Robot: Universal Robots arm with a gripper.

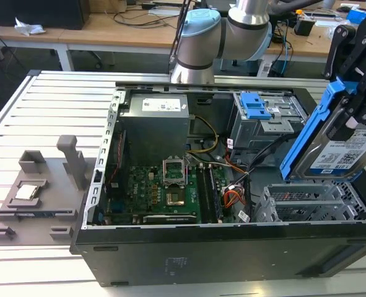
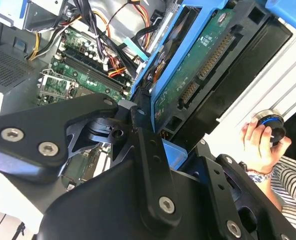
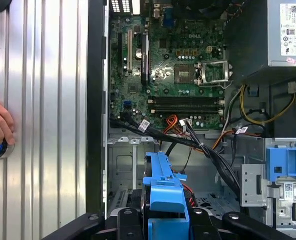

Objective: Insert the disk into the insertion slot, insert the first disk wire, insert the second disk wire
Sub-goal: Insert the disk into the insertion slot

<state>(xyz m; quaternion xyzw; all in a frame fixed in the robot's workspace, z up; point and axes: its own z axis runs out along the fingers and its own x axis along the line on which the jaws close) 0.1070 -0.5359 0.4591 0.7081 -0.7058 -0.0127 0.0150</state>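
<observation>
My gripper (image 1: 358,102) is part open around the disk (image 1: 334,145), which it holds tilted in the air. Below the gripper, the insertion slot (image 1: 306,207) is unfilled. I judge no step complete; both wires are pending.

Robotics lab, slatted aluminium worktable (image 1: 46,102), opened computer tower (image 1: 201,263), cable-strewn wooden benches (image 1: 133,34) behind
</observation>
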